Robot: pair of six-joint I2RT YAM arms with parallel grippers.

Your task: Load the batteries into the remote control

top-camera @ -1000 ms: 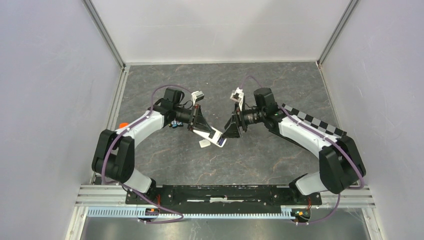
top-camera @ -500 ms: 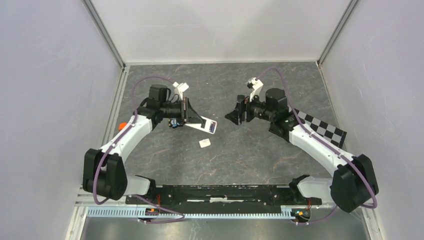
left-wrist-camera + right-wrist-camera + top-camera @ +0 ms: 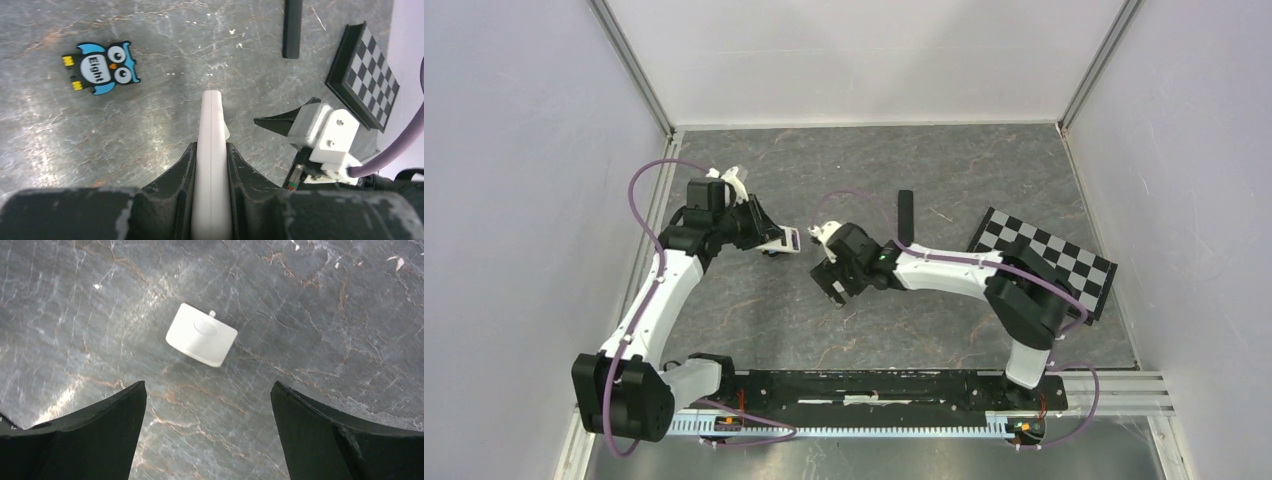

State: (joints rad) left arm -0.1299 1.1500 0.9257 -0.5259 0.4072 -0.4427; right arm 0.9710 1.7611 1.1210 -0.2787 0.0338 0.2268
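My left gripper (image 3: 211, 146) is shut on a white remote control (image 3: 212, 120), which I see edge-on between the fingers. From above, the remote (image 3: 781, 240) sticks out to the right of that gripper (image 3: 762, 234), held above the table at the left. A small bluish-purple patch (image 3: 791, 239) at its free end looks like the batteries in the open compartment. My right gripper (image 3: 208, 385) is wide open and points down at a small white battery cover (image 3: 201, 334) lying flat on the table just beyond its fingertips. From above, this gripper (image 3: 834, 287) partly hides the cover.
An owl sticker (image 3: 100, 67) lies on the table beneath the held remote. A black remote (image 3: 905, 215) lies near the back centre. A checkerboard plate (image 3: 1044, 258) sits at the right. Side walls close in the table on both sides.
The left arm carried the white remote back and to the left. The right arm swung left and down over the white cover, and its jaws opened wider.
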